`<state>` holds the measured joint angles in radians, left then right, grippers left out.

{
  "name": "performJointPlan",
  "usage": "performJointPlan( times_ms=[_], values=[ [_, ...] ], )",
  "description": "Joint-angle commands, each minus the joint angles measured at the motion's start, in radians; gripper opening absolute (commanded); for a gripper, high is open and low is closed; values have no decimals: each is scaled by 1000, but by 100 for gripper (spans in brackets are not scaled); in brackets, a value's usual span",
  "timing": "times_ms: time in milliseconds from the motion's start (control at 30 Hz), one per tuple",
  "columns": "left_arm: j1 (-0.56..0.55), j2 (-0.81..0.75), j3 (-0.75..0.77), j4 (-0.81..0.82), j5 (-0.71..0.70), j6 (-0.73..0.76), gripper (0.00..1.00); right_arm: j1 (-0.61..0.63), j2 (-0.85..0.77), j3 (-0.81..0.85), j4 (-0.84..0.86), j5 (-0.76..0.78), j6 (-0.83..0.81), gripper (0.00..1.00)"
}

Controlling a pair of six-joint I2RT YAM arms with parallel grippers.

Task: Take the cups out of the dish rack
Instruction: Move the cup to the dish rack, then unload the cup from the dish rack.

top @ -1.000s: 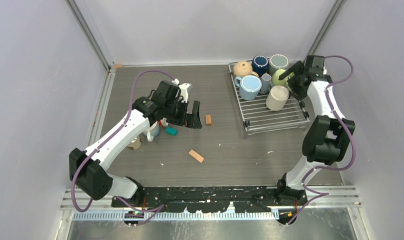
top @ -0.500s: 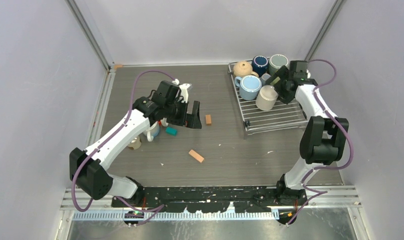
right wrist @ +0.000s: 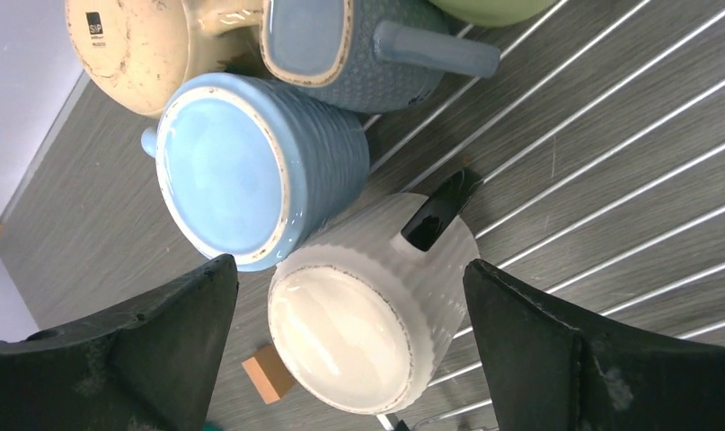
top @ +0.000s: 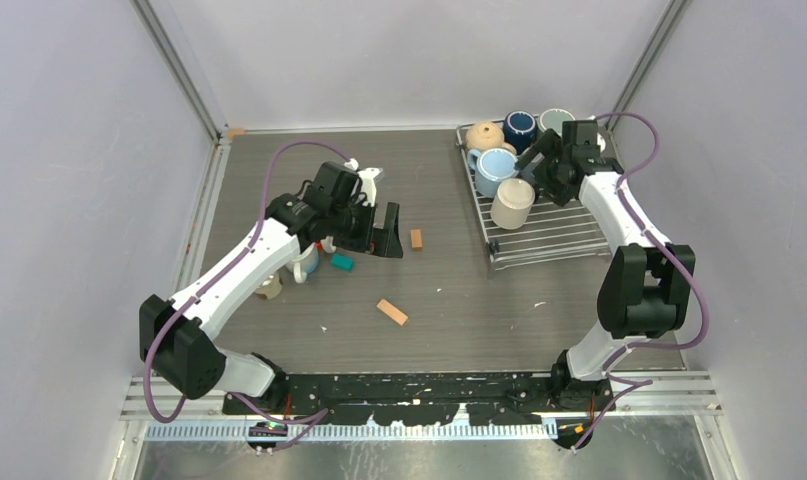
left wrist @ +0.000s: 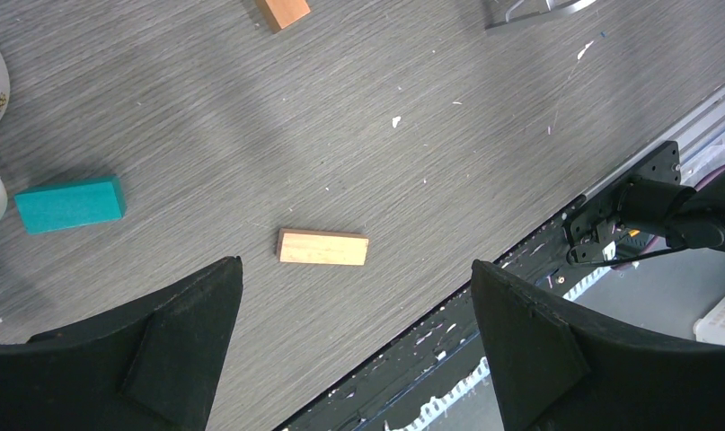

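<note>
White cup (right wrist: 345,337) under right end effector (right wrist: 348,269)

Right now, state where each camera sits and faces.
Top external: above, behind the bases, looking down on the table; both arms show.
Left wrist: on the left arm, facing down past the open left pincer at a wooden block.
Right wrist: on the right arm, facing down past the open right pincer at a white mug on the dish rack.
Shared: top and right wrist show that mug.

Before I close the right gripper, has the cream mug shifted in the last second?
Yes. The cream mug has slid left across the dish rack, toward its left edge, and now sits beside the light blue mug.
</note>
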<state>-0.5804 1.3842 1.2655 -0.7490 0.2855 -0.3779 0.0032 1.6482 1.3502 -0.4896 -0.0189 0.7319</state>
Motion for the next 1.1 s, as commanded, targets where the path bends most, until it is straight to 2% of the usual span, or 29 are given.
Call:
performJointPlan(
  times_ms=[0, 200, 300, 500, 1067],
  values=[
    [-5, -2, -4, 42, 20, 10, 100, -3, -24, 69, 34, -5, -129, 100],
    [-5, -2, -6, 43, 17, 11, 100, -39, 59, 114, 133, -167, -197, 100],
    [-6, 1, -5, 41, 17, 13, 100, -40, 118, 169, 114, -218, -204, 100],
    [-7, 4, -5, 40, 12, 14, 100, -40, 187, 225, 45, -239, -186, 100],
    [-7, 9, -5, 40, 11, 13, 100, -40, 116, 108, -1, -201, -179, 100]
  ],
)
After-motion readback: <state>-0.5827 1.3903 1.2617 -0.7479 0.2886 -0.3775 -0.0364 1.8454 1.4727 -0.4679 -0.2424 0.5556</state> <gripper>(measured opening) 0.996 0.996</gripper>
